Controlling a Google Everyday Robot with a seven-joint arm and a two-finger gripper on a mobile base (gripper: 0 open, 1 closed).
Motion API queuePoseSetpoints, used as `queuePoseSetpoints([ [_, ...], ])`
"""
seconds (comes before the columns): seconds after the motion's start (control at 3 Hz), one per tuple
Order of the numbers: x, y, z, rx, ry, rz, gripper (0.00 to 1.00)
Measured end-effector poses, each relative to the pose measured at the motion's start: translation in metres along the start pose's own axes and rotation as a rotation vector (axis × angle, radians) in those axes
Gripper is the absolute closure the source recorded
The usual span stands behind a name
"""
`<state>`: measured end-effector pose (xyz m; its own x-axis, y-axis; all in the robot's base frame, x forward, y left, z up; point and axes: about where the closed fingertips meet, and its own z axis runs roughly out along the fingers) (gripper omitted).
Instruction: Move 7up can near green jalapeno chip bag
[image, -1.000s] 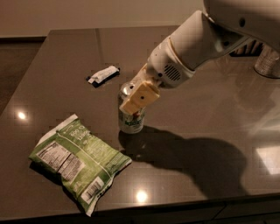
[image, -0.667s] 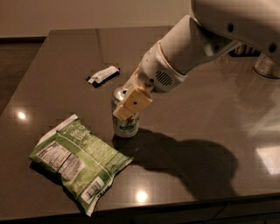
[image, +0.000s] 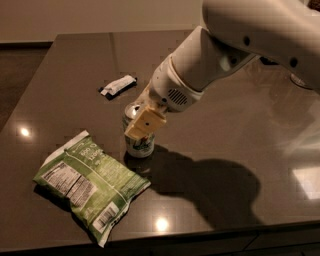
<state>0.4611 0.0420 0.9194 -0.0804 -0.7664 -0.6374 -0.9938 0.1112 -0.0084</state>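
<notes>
I see gripper (image: 139, 122) opening at 7up can (image: 141, 148), centre-left; both slid left since earlier, nearer green jalapeno chip bag (image: 90, 185), lower left.

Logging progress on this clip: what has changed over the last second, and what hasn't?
The hand, now opening at the 7up can, has moved it a little leftward in view across the table, closer to the green jalapeno chip bag; a gap remains. The bag and the white wrapped bar stayed put.
</notes>
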Motion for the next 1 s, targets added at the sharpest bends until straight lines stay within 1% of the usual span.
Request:
queuePoseSetpoints([
  [0.33, 0.0011, 0.0002, 0.0, 0.001, -0.011, -0.007, 0.05],
  [0.67, 0.0004, 0.0009, 0.0001, 0.001, -0.01, -0.009, 0.0],
  [1.0, 0.0003, 0.001, 0.0001, 0.001, -0.01, -0.009, 0.0],
])
